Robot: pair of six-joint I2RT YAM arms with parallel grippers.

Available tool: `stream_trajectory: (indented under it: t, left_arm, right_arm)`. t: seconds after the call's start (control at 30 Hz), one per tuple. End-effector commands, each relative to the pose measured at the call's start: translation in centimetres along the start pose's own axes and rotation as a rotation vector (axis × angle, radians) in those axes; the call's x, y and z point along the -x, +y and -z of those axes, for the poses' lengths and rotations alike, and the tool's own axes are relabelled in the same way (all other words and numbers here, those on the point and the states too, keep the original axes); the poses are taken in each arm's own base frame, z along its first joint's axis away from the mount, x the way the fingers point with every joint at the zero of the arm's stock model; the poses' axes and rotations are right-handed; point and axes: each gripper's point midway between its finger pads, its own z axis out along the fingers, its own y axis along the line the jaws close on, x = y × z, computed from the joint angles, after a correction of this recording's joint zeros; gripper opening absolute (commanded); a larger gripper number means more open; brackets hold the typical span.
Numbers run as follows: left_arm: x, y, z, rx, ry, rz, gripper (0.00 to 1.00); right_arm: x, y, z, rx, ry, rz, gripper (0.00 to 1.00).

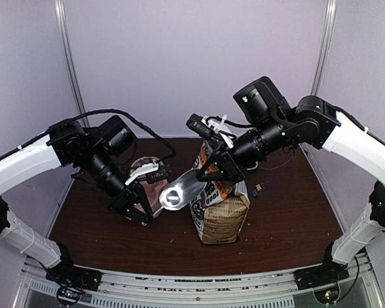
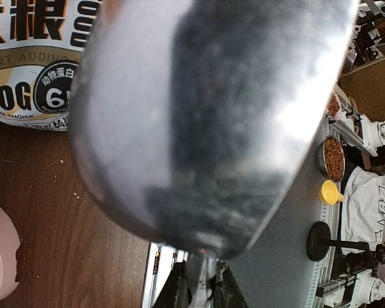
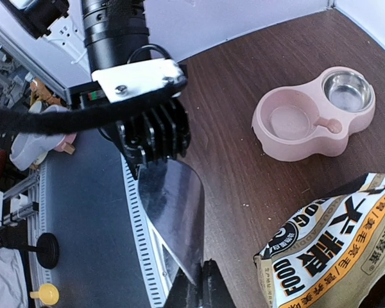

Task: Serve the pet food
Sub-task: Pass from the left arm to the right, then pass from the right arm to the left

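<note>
A silver metal scoop (image 1: 173, 196) hangs above the table between both arms. My left gripper (image 1: 149, 215) is shut on the scoop's narrow handle end; in the left wrist view the scoop (image 2: 199, 115) fills the frame and runs down into my jaws (image 2: 202, 292). My right gripper (image 1: 208, 174) is shut on its bowl end (image 3: 202, 289). The scoop (image 3: 173, 212) looks empty. The kraft dog-food bag (image 1: 221, 205) stands upright right of the scoop. The pet food inside it is hidden. The pink double bowl (image 3: 308, 125) holds no kibble.
The pink bowl (image 1: 144, 174) sits behind my left arm and shows at the left wrist view's edge (image 2: 0, 256). Its far well has a steel insert (image 3: 350, 90). Small coloured bits (image 1: 255, 189) lie right of the bag (image 3: 333, 256). A kibble dish (image 2: 333, 157) sits off the table.
</note>
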Motion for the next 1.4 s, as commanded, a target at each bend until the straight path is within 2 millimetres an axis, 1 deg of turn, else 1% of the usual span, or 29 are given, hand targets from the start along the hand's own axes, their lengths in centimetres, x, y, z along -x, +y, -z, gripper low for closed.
stream_trajectory:
  t: [0.0,0.07,0.1,0.17,0.2,0.23,0.27,0.3,0.33,0.43,0.47,0.53,0.6,0.67,0.73,0.87,0.93,1.0,1.1,1.23,1.37]
  left_arm:
    - [1.5,-0.8,0.8,-0.007,-0.045,-0.065,0.00]
    - [1.8,-0.3,0.9,0.031,-0.059,-0.066,0.00]
    - [2.1,0.1,1.2,0.063,-0.075,-0.067,0.06]
    - [2.9,1.2,1.9,0.150,-0.120,-0.078,0.26]
    - [3.5,1.7,2.5,0.200,-0.151,-0.086,0.37]
    - [4.2,2.3,3.2,0.256,-0.191,-0.095,0.51]
    - [4.8,2.3,4.2,0.293,-0.243,-0.108,0.65]
    - [5.6,2.4,5.1,0.326,-0.295,-0.120,0.70]
    - [6.4,2.3,6.1,0.356,-0.358,-0.134,0.74]
    - [8.8,1.5,10.1,0.435,-0.590,-0.175,0.81]
    - [9.7,1.3,11.5,0.461,-0.692,-0.195,0.84]
    - [10.4,0.9,14.0,0.482,-0.854,-0.203,0.89]
    - [10.8,0.9,15.9,0.473,-0.973,-0.184,0.92]
    - [11.0,1.8,16.9,0.464,-1.032,-0.124,0.93]
    - [11.3,2.1,17.1,0.434,-1.076,-0.094,0.93]
    - [12.2,1.1,17.5,0.272,-1.198,-0.048,0.93]
    - [12.8,0.7,17.2,0.182,-1.221,-0.031,0.93]
    - [13.1,0.7,16.7,0.148,-1.202,-0.007,0.93]
    - [13.2,1.4,16.1,0.161,-1.149,0.036,0.94]
    - [13.6,1.5,15.3,0.145,-1.092,0.056,0.94]
    - [13.5,3.2,14.7,0.202,-1.071,0.108,0.94]
  right_arm:
    - [1.1,0.1,0.4,-0.016,-0.037,0.029,0.00]
    - [1.4,-0.3,0.9,-0.047,-0.061,0.029,0.00]
    - [1.6,-0.7,1.2,-0.079,-0.079,0.024,0.00]
    - [2.1,-1.5,2.0,-0.134,-0.122,0.011,0.00]
    - [2.4,-1.9,2.4,-0.155,-0.145,0.003,0.00]
    - [2.8,-2.2,2.9,-0.171,-0.170,-0.009,0.00]
    - [3.1,-2.7,3.3,-0.185,-0.195,-0.024,0.00]
    - [3.3,-2.9,3.7,-0.190,-0.220,-0.038,0.00]
    - [3.5,-3.3,4.1,-0.196,-0.242,-0.055,0.00]
    - [4.2,-4.3,5.5,-0.216,-0.317,-0.100,0.00]
    - [4.7,-4.3,6.2,-0.209,-0.356,-0.106,0.00]
    - [5.1,-4.5,7.0,-0.198,-0.406,-0.126,0.00]
    - [5.3,-4.5,7.7,-0.177,-0.453,-0.139,0.00]
    - [5.5,-4.7,8.4,-0.171,-0.499,-0.160,0.00]
    - [5.4,-5.3,8.8,-0.175,-0.532,-0.187,0.00]
    - [5.3,-6.9,10.0,-0.171,-0.604,-0.278,0.00]
    - [5.0,-7.5,10.1,-0.175,-0.617,-0.300,0.00]
    - [4.8,-7.7,9.9,-0.186,-0.608,-0.306,0.00]
    - [4.5,-7.9,9.7,-0.193,-0.594,-0.312,0.00]
    - [4.6,-7.5,9.8,-0.174,-0.599,-0.312,0.00]
    - [5.1,-6.8,9.9,-0.128,-0.610,-0.307,0.00]
